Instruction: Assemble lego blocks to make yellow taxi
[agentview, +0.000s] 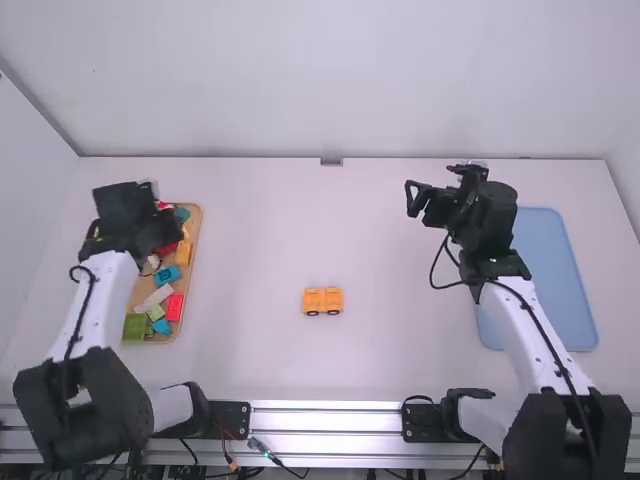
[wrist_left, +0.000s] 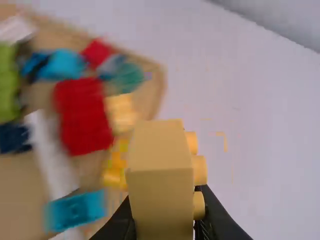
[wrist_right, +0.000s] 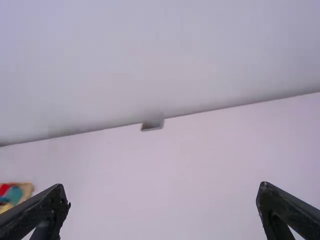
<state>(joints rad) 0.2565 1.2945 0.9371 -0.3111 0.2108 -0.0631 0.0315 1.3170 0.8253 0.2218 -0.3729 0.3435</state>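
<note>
Over the tray of blocks at the left is my left gripper (agentview: 168, 236). In the left wrist view the left gripper (wrist_left: 172, 222) is shut on a yellow block (wrist_left: 160, 175) with round studs, which hides most of its fingers. The orange-yellow taxi body (agentview: 323, 300) stands on dark wheels near the table's middle. My right gripper (agentview: 432, 184) is held above the table at the right, far from the taxi body; in the right wrist view the right gripper (wrist_right: 164, 192) stands open with nothing between its fingers.
A wooden tray (agentview: 197, 222) at the left holds loose red, green, blue, white and yellow blocks. A blue tray (agentview: 560, 290) lies at the right, partly behind the right arm. The table's back edge meets a white wall.
</note>
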